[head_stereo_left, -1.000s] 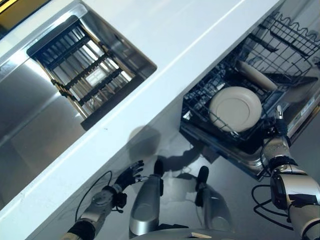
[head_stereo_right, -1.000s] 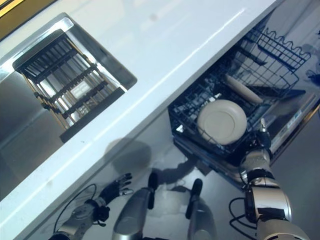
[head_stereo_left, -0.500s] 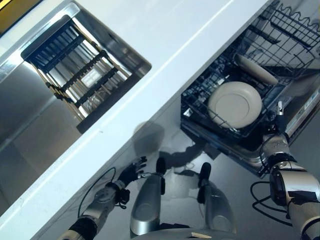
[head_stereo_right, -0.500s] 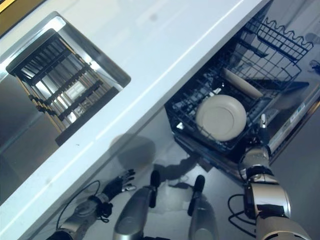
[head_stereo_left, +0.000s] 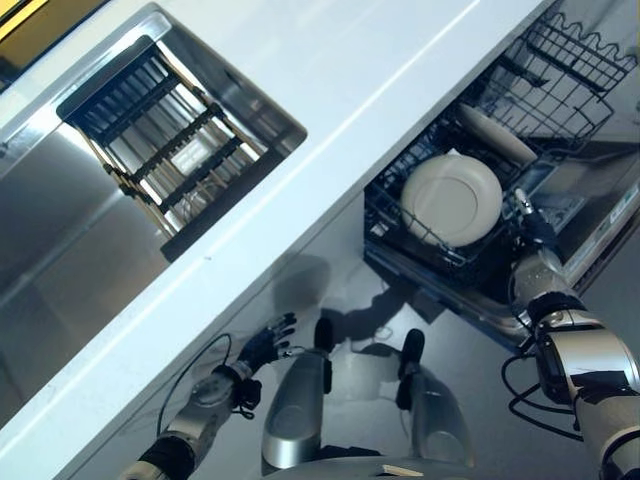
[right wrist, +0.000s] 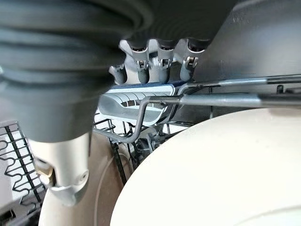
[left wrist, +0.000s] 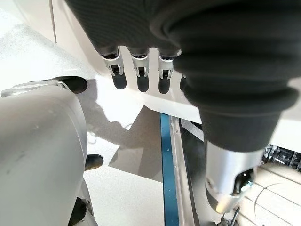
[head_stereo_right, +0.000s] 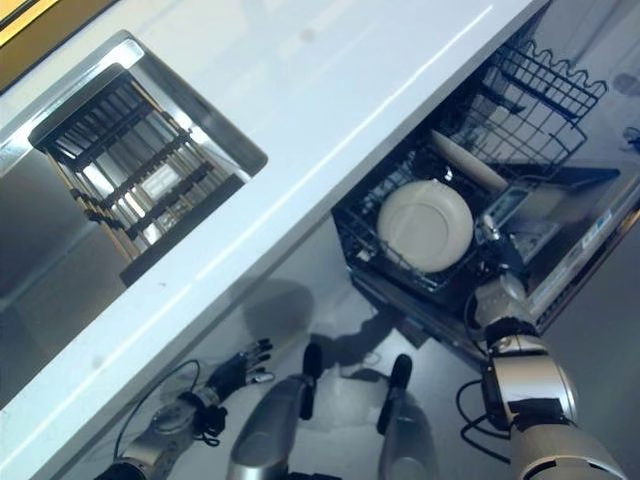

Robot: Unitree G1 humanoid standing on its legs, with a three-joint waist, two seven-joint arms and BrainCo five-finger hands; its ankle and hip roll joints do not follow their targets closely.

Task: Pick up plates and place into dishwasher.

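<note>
A round cream plate (head_stereo_left: 452, 198) leans in the pulled-out dark wire dishwasher rack (head_stereo_left: 393, 222), with a second cream plate (head_stereo_left: 497, 133) standing behind it. My right hand (head_stereo_left: 528, 212) hovers at the rack's near right edge, just beside the front plate. In the right wrist view its fingers (right wrist: 160, 66) are straight over a rack wire and hold nothing, with the plate (right wrist: 211, 174) close below. My left hand (head_stereo_left: 262, 345) hangs low by the cabinet front, fingers (left wrist: 138, 75) spread and empty.
A white countertop (head_stereo_left: 380, 60) runs diagonally above the rack. A steel sink (head_stereo_left: 60, 230) at the left holds a dark slatted drying rack (head_stereo_left: 165, 140). The open dishwasher door (head_stereo_left: 600, 240) lies under the wire rack, to its right.
The whole view has shifted a little. My right hand has edged closer to the front plate at the rack's edge. The left hand stays low and open.
</note>
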